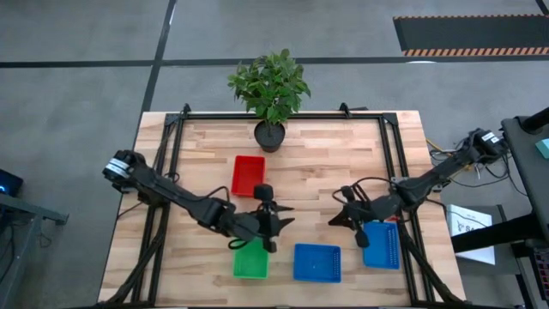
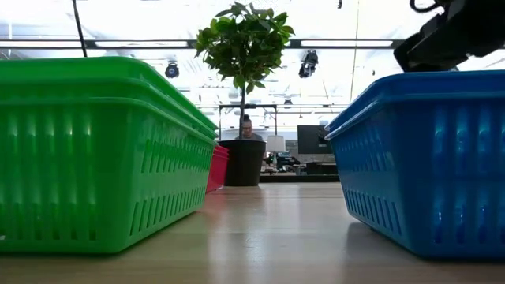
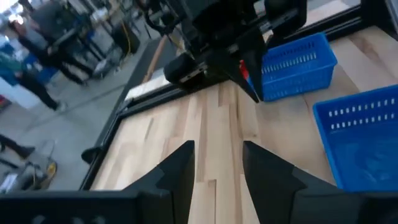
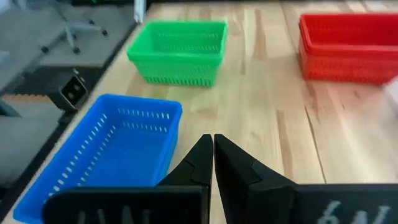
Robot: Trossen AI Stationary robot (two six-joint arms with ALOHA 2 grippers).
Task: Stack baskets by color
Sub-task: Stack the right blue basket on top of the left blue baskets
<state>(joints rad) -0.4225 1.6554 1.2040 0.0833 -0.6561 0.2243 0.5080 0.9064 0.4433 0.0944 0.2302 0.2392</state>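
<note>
Left end effector (image 1: 276, 220) open above green baskets (image 1: 250, 259) — nothing gripped.

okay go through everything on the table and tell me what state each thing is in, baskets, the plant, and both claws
red baskets: nested in one stack, upright, beside the pot
green baskets: stacked at the near edge, upright
middle blue basket: upright, empty
right blue basket: upright, partly under the right arm
potted plant: upright at the far edge
left claw: open, empty, above bare wood
right claw: shut, empty
</note>
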